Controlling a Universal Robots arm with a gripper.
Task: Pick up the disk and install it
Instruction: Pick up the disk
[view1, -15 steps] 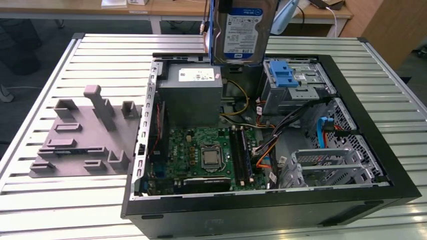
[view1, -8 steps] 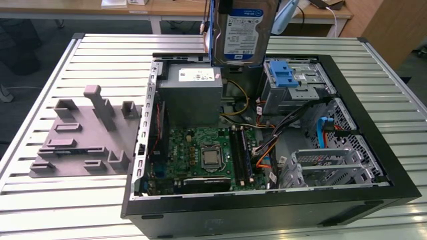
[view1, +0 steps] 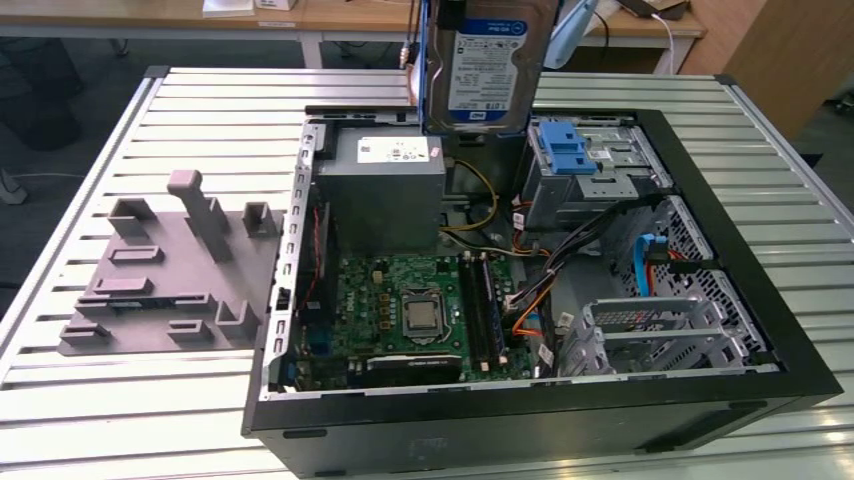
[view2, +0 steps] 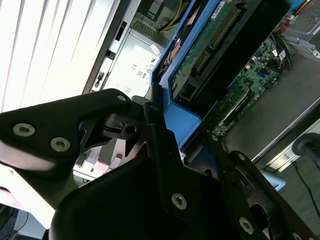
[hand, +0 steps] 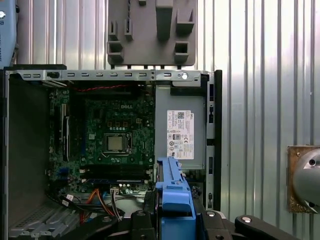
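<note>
Above the open computer case (view1: 534, 430), we see the disk (view1: 483, 65) hanging upright, its blue-railed edge toward the exterior view's left. Its lower edge sits over the grey power supply box (view1: 387, 185), near the drive cage (view1: 587, 165) with the blue latch. In the second wrist view the gripper (view2: 182, 126) pinches the disk's blue carrier (view2: 189, 117) between black fingers (view2: 161, 150). We find the case's upper side open, with slatted table (view1: 200, 100) all round it.

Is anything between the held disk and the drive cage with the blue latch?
Nothing visible does. The gripper holds the disk in the air above the open case; the space between it and the blue-latch cage looks free.
</note>
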